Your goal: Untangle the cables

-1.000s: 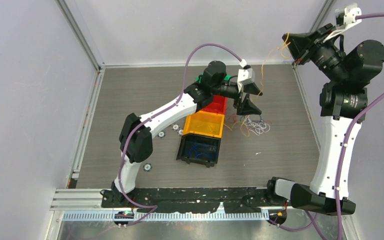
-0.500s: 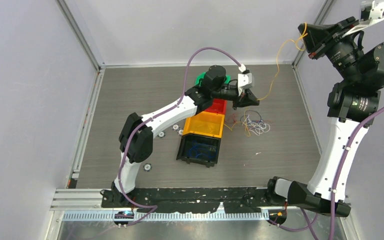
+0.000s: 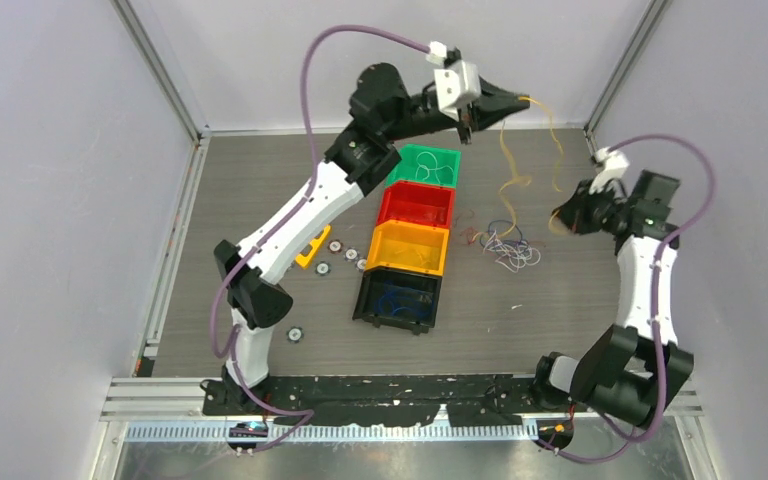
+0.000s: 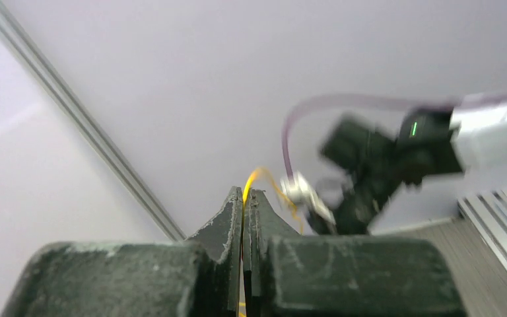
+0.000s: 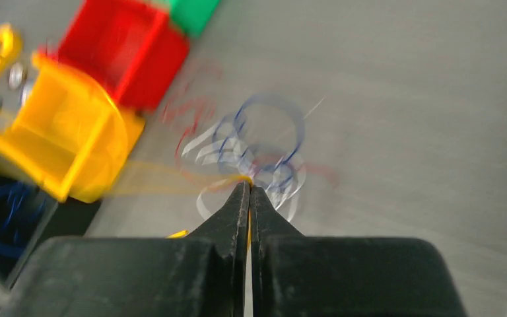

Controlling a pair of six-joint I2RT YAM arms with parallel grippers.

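The left gripper (image 3: 525, 99), raised at 12 o'clock of the tangle of cables (image 3: 507, 250), is pinched tight on a yellow-orange cable (image 3: 506, 160). The right gripper (image 3: 558, 218), low at 2 o'clock of the tangle, clamps the same strand (blurred in its wrist view). The tangle lies on the table (image 3: 260, 180), at 3 o'clock of the yellow bin (image 3: 407, 250).

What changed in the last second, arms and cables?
Left gripper closed on the yellow-orange cable and lifted it up and back. Right gripper, shut on the same cable, swung down beside the tangle. The tangle and bins stayed put.
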